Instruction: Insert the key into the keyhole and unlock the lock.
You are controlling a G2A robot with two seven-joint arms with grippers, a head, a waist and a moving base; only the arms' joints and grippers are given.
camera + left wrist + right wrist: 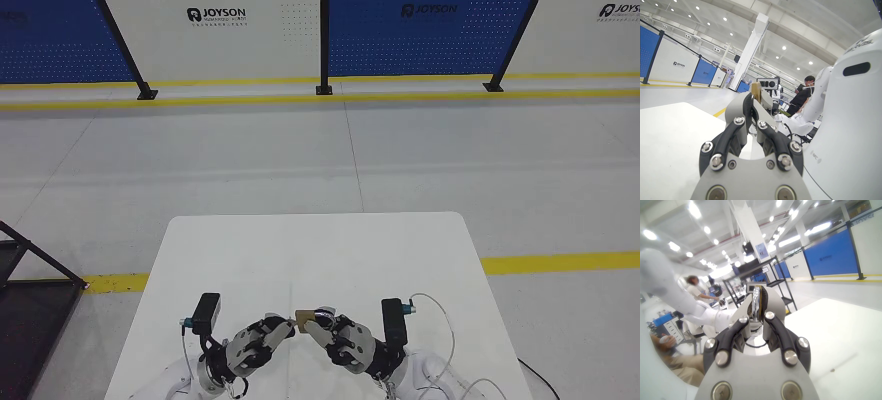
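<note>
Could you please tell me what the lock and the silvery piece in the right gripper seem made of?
The lock: probably brass, satin finish; its face is dull yellow-gold. The silvery piece: polished or plated metal, perhaps steel; it throws mirror-like glints.

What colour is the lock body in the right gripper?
The lock is brass-gold. It shows best in the left wrist view, clamped in the right gripper.

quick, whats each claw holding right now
left claw: shut on a small thin piece, probably the key
right claw: shut on the brass padlock with the shiny silver shackle
</note>
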